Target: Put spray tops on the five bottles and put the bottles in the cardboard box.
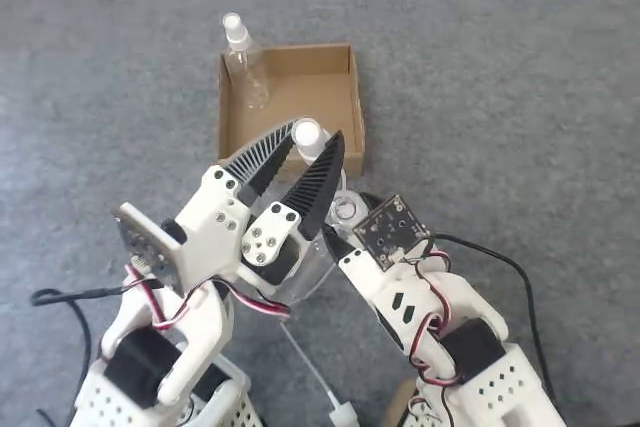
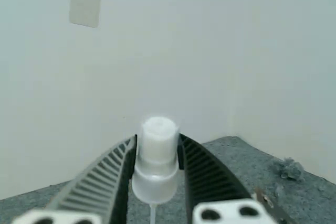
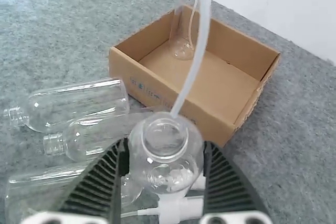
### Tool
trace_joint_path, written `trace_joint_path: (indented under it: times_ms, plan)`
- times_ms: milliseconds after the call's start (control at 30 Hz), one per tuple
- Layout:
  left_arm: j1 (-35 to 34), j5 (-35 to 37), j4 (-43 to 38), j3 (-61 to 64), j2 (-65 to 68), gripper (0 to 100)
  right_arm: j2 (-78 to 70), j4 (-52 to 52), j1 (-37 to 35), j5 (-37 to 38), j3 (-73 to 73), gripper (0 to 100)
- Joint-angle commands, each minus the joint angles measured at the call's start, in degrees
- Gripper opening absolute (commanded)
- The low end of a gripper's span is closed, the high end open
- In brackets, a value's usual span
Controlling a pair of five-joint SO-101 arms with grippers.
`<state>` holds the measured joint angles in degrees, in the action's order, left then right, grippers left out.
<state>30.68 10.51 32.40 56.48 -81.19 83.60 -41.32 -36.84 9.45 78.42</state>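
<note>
The spray top (image 2: 156,140) is pinched in the clenched left end effector (image 1: 313,134), above the near wall of the cardboard box (image 1: 310,97). Its dip tube (image 3: 194,61) hangs just outside the open neck of the upright bottle (image 3: 167,174), which the right end effector (image 3: 165,148) grasps just in front of the box. The top is not yet seated. One capped bottle (image 1: 245,67) already leans in the box's far left corner. Three bare bottles (image 3: 79,103) lie uncapped on the table (image 1: 520,97) beside the box, and a loose spray top (image 1: 343,413) lies by the table's near edge. By my reckoning, one of five is done, a second is mid-assembly, and three await tops and boxing.
</note>
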Motion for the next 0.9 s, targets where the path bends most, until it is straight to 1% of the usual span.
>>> trace_joint_path:
  times_ms: [0, 400, 567, 867]
  plan:
    - [0.09, 0.00, -1.58, -0.04, -0.62, 1, -0.48, 1.54, -0.48, 0.97, -0.70, 2.7]
    - [0.35, 0.26, 5.19, -0.04, -0.62, 1, -0.48, 1.54, -0.31, 0.79, -0.70, 2.7]
    - [2.20, 0.18, 7.65, 0.13, -1.41, 1, -0.48, 1.54, -0.22, 0.79, -0.70, 2.7]
    - [1.93, -0.09, 13.45, 0.22, -17.23, 1, -0.48, 1.71, 1.36, 0.70, -0.88, 2.7]
